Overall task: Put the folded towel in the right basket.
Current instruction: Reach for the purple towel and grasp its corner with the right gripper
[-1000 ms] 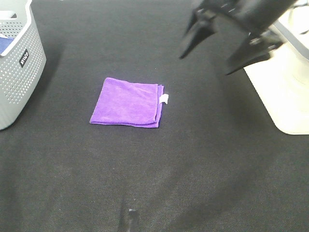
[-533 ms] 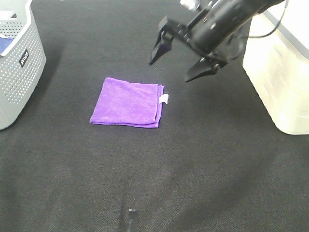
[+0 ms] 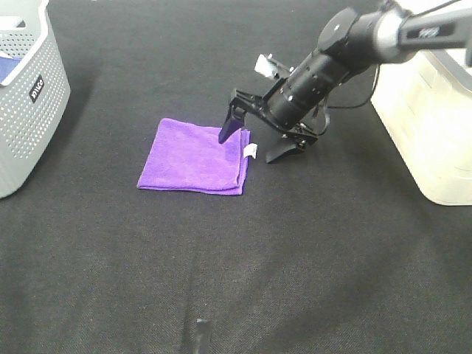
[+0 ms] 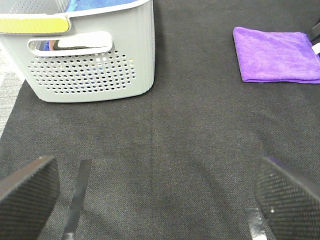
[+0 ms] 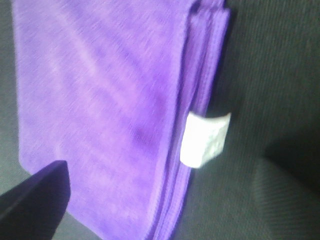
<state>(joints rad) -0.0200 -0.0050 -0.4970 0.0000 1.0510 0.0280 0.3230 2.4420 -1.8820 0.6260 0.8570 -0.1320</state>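
Note:
The folded purple towel [image 3: 195, 156] lies flat on the black mat, with a white tag [image 3: 251, 151] at its right edge. My right gripper [image 3: 249, 146] is open and low over that edge, one finger [image 3: 228, 127] on the towel side and the other on the mat beside the tag. The right wrist view shows the towel [image 5: 100, 100] and its tag [image 5: 204, 138] close up between the open fingers. The cream right basket [image 3: 435, 125] stands at the right edge. My left gripper [image 4: 160, 200] is open and empty, far from the towel [image 4: 277, 60].
A grey perforated basket [image 3: 29, 96] holding blue cloth stands at the left; it also shows in the left wrist view [image 4: 90, 65]. The black mat [image 3: 295, 258] covers the whole table. A tip of the left arm [image 3: 199, 335] shows at the bottom edge.
My right gripper has come down and to the left, from high near the right basket to the towel's right edge, and has stayed open. The towel has not moved.

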